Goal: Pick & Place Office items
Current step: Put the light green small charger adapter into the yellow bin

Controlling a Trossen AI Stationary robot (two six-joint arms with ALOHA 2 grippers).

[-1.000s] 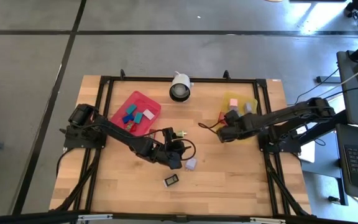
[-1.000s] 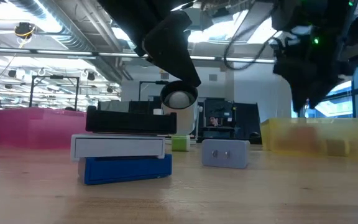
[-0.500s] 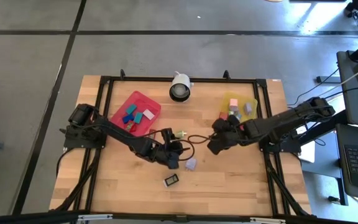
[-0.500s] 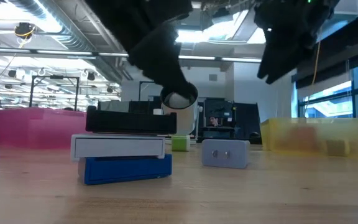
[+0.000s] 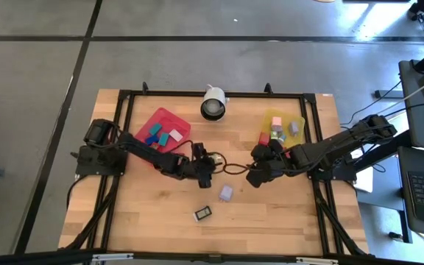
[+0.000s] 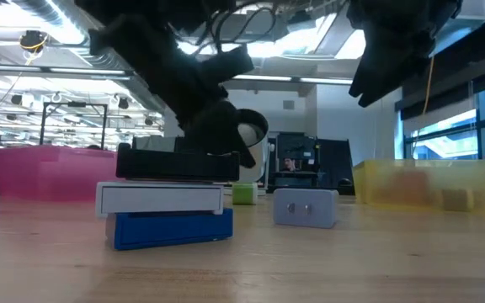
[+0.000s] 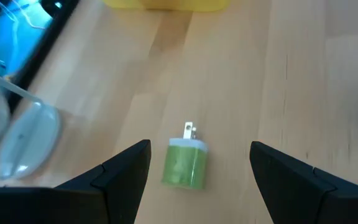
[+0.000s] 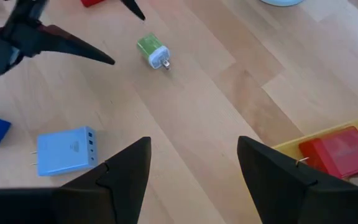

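Observation:
The green plug (image 7: 187, 163) lies flat on the wood near the table's middle (image 5: 213, 158). My left gripper (image 7: 201, 149) is open just above it, a finger on each side, touching nothing (image 5: 203, 168). My right gripper (image 8: 194, 146) is open over bare wood right of the middle (image 5: 255, 174). A lilac charger (image 5: 226, 193) and a black, white-labelled piece (image 5: 203, 213) lie nearer the near edge. Several small pieces sit in the red tray (image 5: 175, 120) and in the yellow tray (image 5: 298, 120).
A white round device (image 5: 213, 103) stands at the far edge between the trays. A dark cable (image 5: 230, 166) loops over the wood between the two grippers. In the low view the black piece (image 6: 171, 198) and the lilac charger (image 6: 306, 208) stand in front.
My left gripper has moved from beside the lilac charger toward the far edge and now hangs over the green plug. My right gripper has swung from the yellow tray toward the table's middle. No piece has moved.

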